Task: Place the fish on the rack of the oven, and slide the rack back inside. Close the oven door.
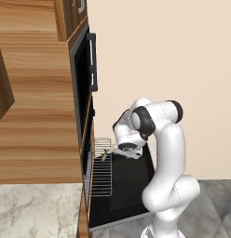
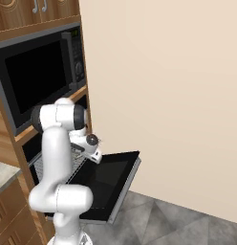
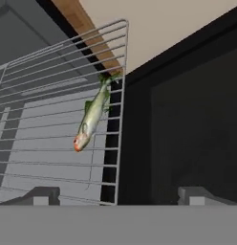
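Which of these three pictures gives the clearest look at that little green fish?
The hand view: the slender olive-green fish lies in full on the silver wire rack, near its edge. The left base view shows it as a small green speck beside the arm. In the right base view I cannot make it out.

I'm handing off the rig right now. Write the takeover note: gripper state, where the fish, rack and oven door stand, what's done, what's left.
Gripper: open, empty, above the rack's outer edge.
Fish: lying on the rack, near its outer edge, free of the fingers.
Rack: pulled out of the oven over the open door.
Oven door: folded down flat, fully open.
Done: fish placed on the rack.
Left: slide the rack back inside, then close the door.
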